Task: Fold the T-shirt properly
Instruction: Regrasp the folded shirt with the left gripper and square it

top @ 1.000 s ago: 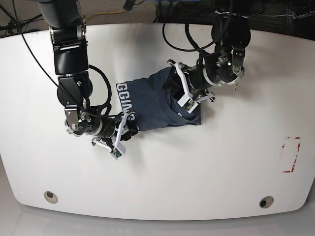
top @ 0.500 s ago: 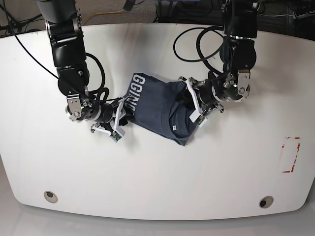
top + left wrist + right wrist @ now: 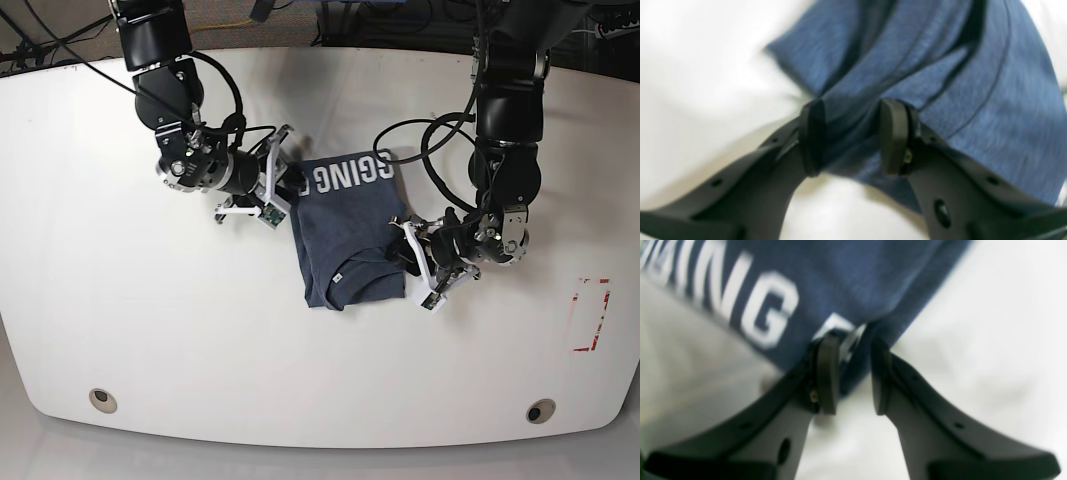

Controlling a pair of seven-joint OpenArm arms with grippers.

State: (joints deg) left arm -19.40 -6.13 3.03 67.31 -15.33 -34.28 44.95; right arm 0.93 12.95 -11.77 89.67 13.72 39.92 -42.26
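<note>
White rounded table [image 3: 150, 340], cables trailing off the back edge at 12 o'clock. The T-shirt [image 3: 350, 225] sits a bit above the table's centre, already bundled into a compact, roughly rectangular packet with the white lettering along its 12 o'clock edge. So most of the folding looks done. What's left is probably squaring it up and letting go, since the lower corner looks a little lumpy.

The right gripper [image 3: 850, 373] has its pads pinched on the lettered corner at about 10 o'clock of the packet. The left gripper [image 3: 853, 136] clamps a thick bunch of fabric at the 4 o'clock edge. Both wrist views are blurry, so exactly how many layers each one has is hard to say.
</note>
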